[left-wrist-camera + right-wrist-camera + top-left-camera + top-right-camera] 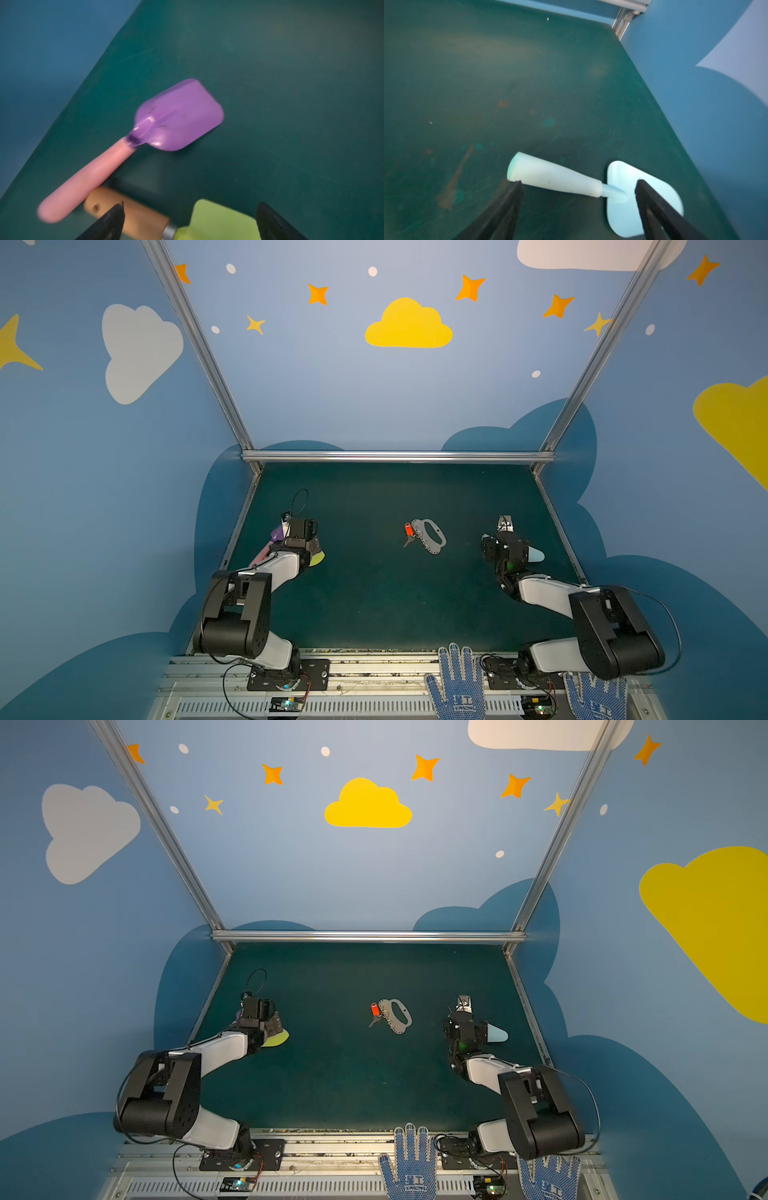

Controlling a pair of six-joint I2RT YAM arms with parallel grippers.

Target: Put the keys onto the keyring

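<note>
The keys [409, 533] [375, 1012], a red-orange tag with a small silvery key, lie mid-table against the left edge of the keyring [432, 537] [398, 1017]. The keyring is a flat grey plate with an oval slot. Both lie far from either gripper and appear in no wrist view. My left gripper [192, 207] stands open above a green shovel [218, 218] with a wooden handle, at the table's left. My right gripper [579, 182] is open over a pale blue shovel [556, 176] that lies on the mat at the right.
A purple shovel [178, 116] with a pink handle lies beside the green one near the left wall. Two blue dotted gloves [455, 680] [598, 697] rest on the front rail. An aluminium frame rail [399, 456] and blue walls bound the green mat [374, 597].
</note>
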